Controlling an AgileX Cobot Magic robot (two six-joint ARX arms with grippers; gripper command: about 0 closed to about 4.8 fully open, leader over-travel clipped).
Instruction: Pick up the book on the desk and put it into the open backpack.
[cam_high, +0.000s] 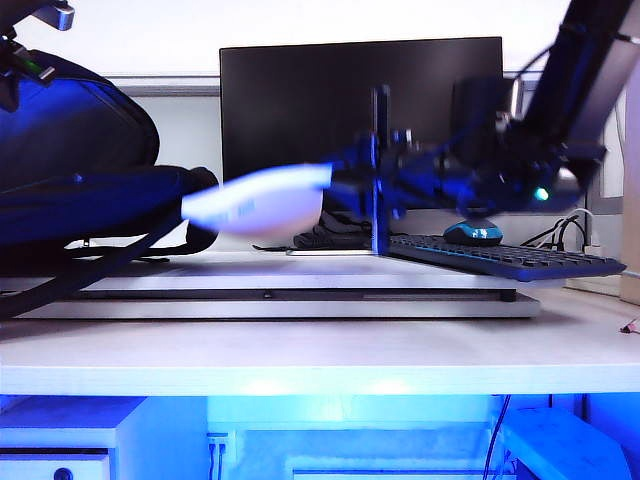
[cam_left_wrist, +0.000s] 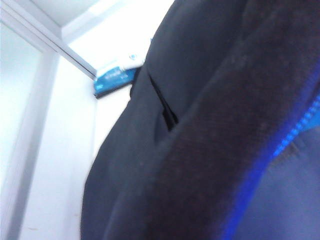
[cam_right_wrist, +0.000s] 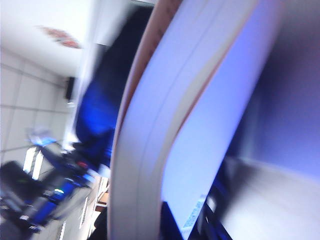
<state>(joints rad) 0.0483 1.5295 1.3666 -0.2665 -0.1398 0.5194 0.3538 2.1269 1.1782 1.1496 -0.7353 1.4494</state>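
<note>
The thin, flexible softcover book (cam_high: 262, 203) with its pale cover and white page edges was off the surface — held roughly level in the air, its free end close to the mouth of the large soft black fabric backpack (cam_high: 70, 150) with blue lining. The exterior view blurred it. In the right wrist view the book (cam_right_wrist: 165, 130) filled the middle of the picture, pages slightly fanned, the backpack (cam_right_wrist: 107, 95) dark beyond it.

The right hand (cam_high: 345, 180) gripped the end of the book farthest from the backpack, its jaws narrow and closed on the cover, the arm reaching in from the far side.

The left hand was at the top of the backpack; its fingers showed in no picture, though they were closed, and what they gripped, if anything, I cannot tell. The left wrist view showed mostly black fabric (cam_left_wrist: 200, 125) close up.

The backpack lay on a flat white riser (cam_high: 300, 290) on the wide pale wood-grain surface (cam_high: 300, 360) — beyond the book stood a black monitor (cam_high: 300, 90).
</note>
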